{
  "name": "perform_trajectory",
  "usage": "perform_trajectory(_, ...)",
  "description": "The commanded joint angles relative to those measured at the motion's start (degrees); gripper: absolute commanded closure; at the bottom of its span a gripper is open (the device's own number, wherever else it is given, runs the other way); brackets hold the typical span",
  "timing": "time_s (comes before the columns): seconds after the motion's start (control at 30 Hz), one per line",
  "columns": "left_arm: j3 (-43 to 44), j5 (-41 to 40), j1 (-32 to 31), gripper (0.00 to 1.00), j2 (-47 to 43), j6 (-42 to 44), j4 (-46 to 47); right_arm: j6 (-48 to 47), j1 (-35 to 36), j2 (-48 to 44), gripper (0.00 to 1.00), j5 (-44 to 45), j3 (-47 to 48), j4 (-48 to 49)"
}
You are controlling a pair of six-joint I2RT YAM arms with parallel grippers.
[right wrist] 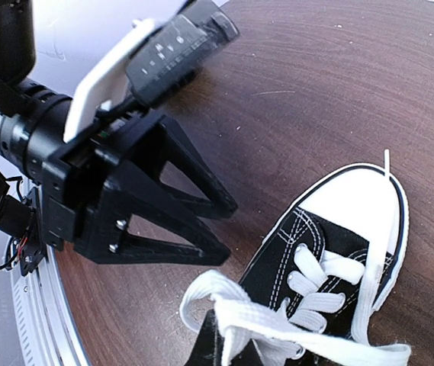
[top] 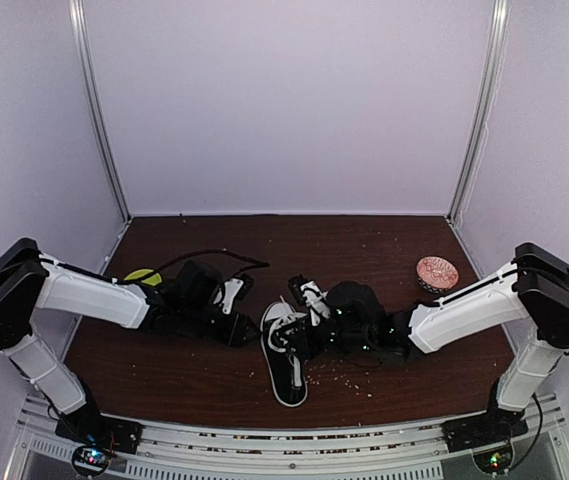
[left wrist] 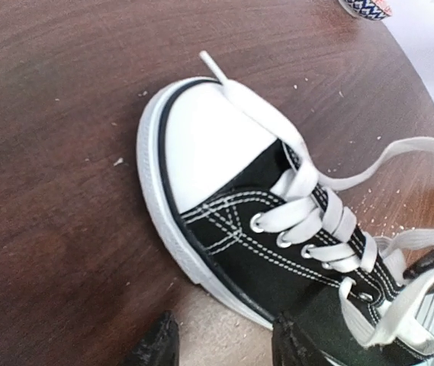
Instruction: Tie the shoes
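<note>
The black sneaker (top: 286,360) with white toe cap and loose white laces lies on the brown table between both arms. In the left wrist view the shoe (left wrist: 278,236) fills the middle, toe to the upper left, one lace end lying over the toe cap. My left gripper (left wrist: 228,347) is open beside the shoe's side, one finger (left wrist: 159,343) above the table, the other by the canvas. My right gripper (right wrist: 239,347) is shut on a white lace loop (right wrist: 217,301) above the eyelets. The open left gripper (right wrist: 224,230) also shows there.
A patterned bowl (top: 437,273) stands at the back right and also shows in the left wrist view (left wrist: 365,8). A yellow-green object (top: 142,275) lies behind the left arm. Crumbs are scattered on the table near the shoe. White walls enclose the table.
</note>
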Motion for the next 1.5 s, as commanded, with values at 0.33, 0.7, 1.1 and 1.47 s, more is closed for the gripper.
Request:
perform_trajectory(0.33, -1.9, 20.3, 0.4, 0.5, 8.8, 1.8, 25.4, 1.7, -0.3, -0.8, 1.0, 1.0, 0.2, 0.9)
perform_trajectory(0.7, -2.9, 21.9, 0.4, 0.47, 9.4, 3.1, 28.5, 4.1, -1.5, -1.3, 1.0, -1.2, 0.5, 2.0)
perform_trajectory(1.1, -1.8, 21.8, -0.2, 0.48, 10.9, 4.2, 31.0, 8.1, -2.4, -1.4, 1.0, -4.7, 0.8, 3.4)
perform_trajectory(1.47, -0.4, 21.5, -1.1, 0.53, 12.5, 3.4, 32.8, 9.7, -2.7, -1.5, 1.0, -6.2, 0.8, 4.4)
